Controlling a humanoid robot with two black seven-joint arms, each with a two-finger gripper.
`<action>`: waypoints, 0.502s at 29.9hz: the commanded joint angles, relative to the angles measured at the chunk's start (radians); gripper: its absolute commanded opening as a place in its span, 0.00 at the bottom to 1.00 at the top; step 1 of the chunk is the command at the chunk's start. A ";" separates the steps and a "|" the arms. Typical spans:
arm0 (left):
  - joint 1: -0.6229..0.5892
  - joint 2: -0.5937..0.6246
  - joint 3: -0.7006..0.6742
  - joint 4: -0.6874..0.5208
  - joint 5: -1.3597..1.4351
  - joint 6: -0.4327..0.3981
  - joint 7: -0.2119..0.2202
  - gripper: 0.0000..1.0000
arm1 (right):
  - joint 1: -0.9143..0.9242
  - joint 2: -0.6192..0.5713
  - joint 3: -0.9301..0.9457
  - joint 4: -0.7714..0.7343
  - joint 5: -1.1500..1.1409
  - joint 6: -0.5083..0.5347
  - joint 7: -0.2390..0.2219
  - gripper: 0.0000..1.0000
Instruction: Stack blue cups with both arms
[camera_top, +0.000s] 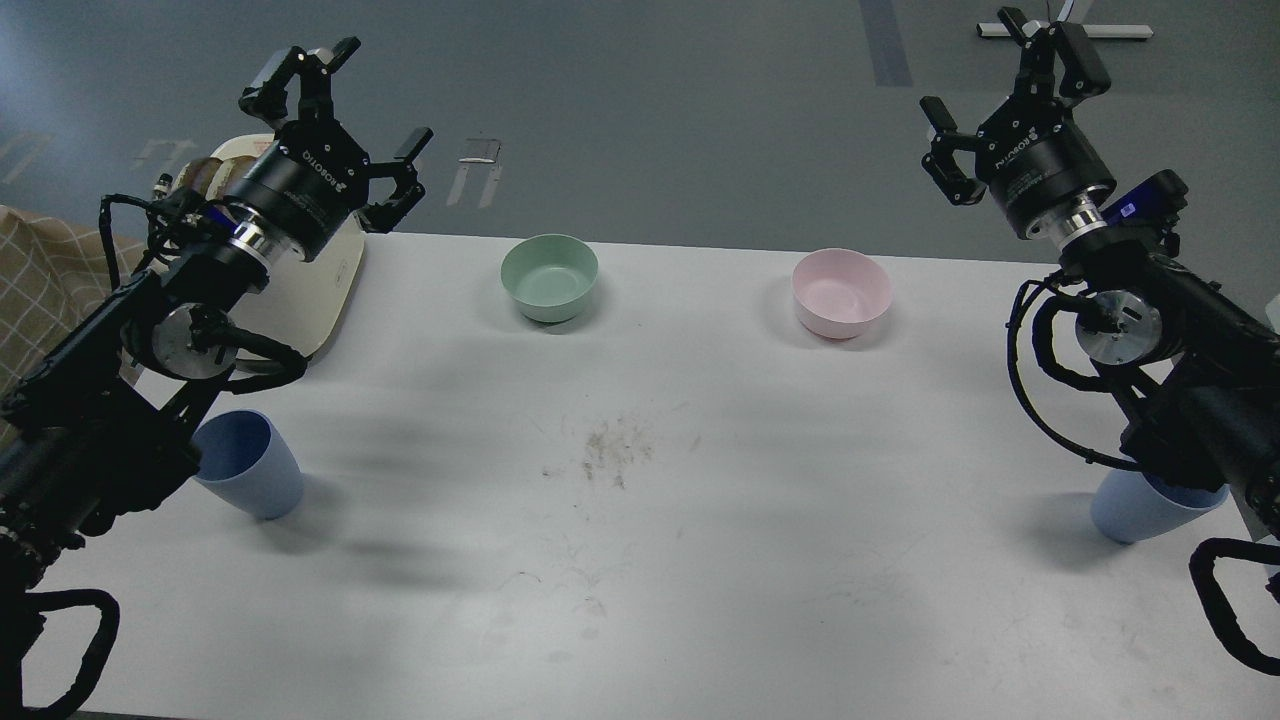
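Observation:
One pale blue cup (252, 467) stands upright near the table's left front, partly behind my left arm. The other blue cup (1135, 512) stands at the right front, its rim hidden by my right arm. My left gripper (345, 120) is raised above the table's back left corner, fingers spread open and empty, far from its cup. My right gripper (1000, 85) is raised above the back right, fingers spread open and empty, far above its cup.
A mint-green bowl (549, 276) and a pink bowl (841, 291) sit at the back of the white table (640, 560). A cream tray (310, 285) lies at the back left. A smudge (610, 450) marks the middle. Checked cloth (40, 290) is at left.

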 joint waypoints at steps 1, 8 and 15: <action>0.000 0.000 0.000 0.000 0.001 0.000 0.000 0.98 | 0.000 0.000 0.000 0.002 0.000 0.000 0.001 1.00; 0.000 0.000 0.000 -0.011 0.001 0.000 0.002 0.98 | 0.009 -0.003 -0.005 0.007 -0.003 0.000 -0.001 1.00; 0.005 0.000 0.000 -0.012 0.001 0.000 0.002 0.98 | 0.011 -0.006 -0.029 0.008 -0.003 0.000 0.001 1.00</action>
